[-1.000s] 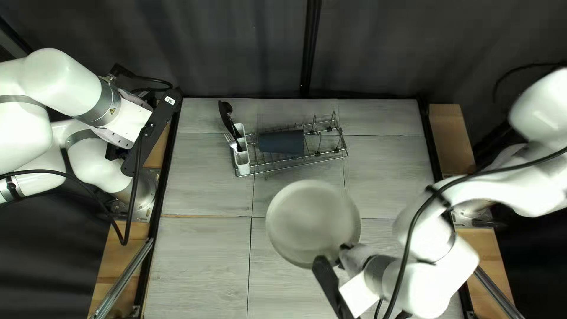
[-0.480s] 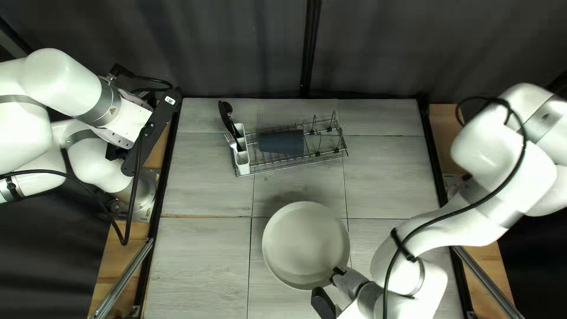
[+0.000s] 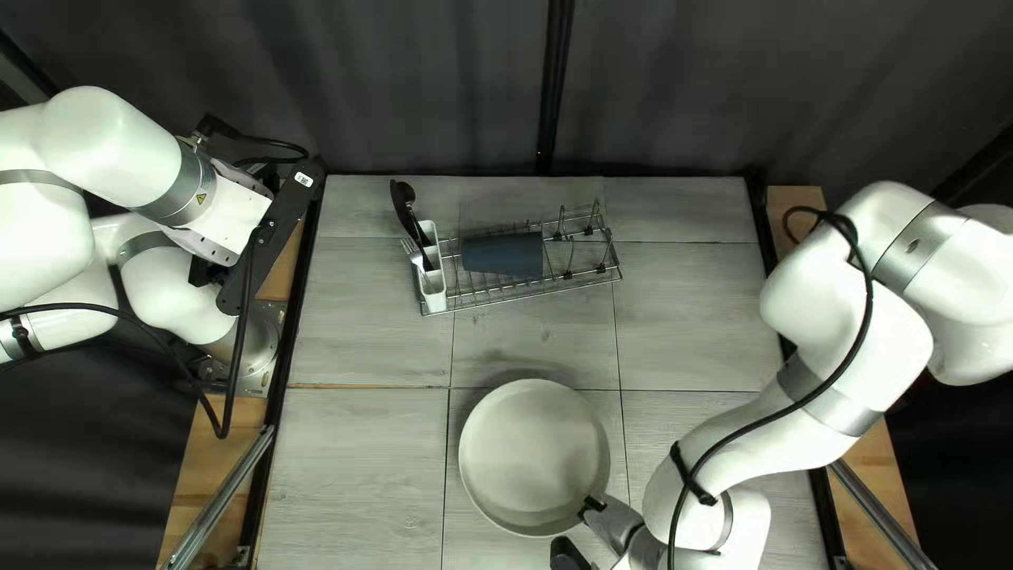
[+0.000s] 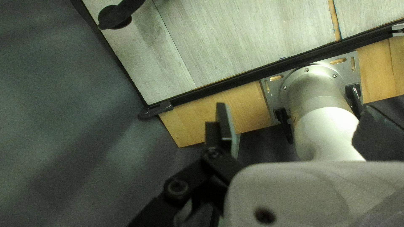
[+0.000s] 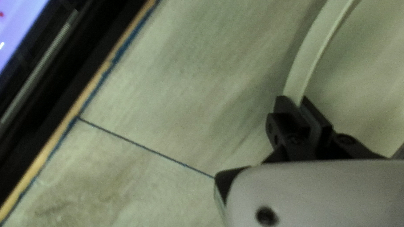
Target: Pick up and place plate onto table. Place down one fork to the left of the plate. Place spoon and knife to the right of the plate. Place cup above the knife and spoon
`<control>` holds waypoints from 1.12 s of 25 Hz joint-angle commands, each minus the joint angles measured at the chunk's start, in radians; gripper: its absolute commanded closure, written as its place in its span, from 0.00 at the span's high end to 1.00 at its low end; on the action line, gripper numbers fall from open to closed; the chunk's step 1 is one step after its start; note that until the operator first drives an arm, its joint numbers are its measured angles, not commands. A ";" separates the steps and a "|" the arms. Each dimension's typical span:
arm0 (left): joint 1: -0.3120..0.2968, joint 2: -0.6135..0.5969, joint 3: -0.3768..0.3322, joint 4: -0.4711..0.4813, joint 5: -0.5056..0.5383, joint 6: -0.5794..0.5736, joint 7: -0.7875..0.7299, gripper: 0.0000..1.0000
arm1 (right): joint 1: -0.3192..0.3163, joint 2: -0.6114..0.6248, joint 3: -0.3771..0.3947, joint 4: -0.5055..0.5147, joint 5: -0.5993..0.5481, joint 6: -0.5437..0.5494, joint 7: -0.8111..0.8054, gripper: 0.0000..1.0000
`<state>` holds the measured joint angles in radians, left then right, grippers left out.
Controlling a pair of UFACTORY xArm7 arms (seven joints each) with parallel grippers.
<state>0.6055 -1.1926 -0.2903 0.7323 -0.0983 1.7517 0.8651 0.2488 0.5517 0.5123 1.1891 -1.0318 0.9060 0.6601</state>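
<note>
Near the front middle of the top left view, my right gripper is at the near-right rim of the grey-white plate. The right wrist view shows this gripper shut on the plate's rim. Over the table's left edge is my left gripper; in its wrist view the gripper stands open, holding nothing. A dark cup lies on the wire rack. The white holder contains a black spoon and a pale fork; the knife cannot be told apart there.
The wire rack, with the white holder at its left end, stands across the back middle of the table. Table surface shows left of the plate. A dark rail runs along the table edge near my left gripper.
The plate and my right gripper have moved together toward the table's near edge and slightly left. My right arm has folded in behind them. The left arm has stayed still.
</note>
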 commanded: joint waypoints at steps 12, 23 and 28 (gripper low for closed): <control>0.000 0.000 0.000 0.000 0.000 0.000 0.000 1.00 | -0.085 -0.181 0.041 -0.059 0.157 0.033 -0.107 1.00; 0.000 0.000 0.000 0.000 0.000 0.000 0.000 1.00 | -0.376 -0.536 -0.067 -0.251 0.611 -0.142 -0.548 1.00; 0.000 0.000 0.000 0.000 0.000 0.000 0.000 1.00 | -0.445 -0.660 -0.198 -0.331 0.870 -0.200 -0.781 1.00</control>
<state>0.6055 -1.1926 -0.2903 0.7323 -0.0983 1.7517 0.8651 -0.1470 -0.0246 0.4082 0.9165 -0.3142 0.7467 0.0245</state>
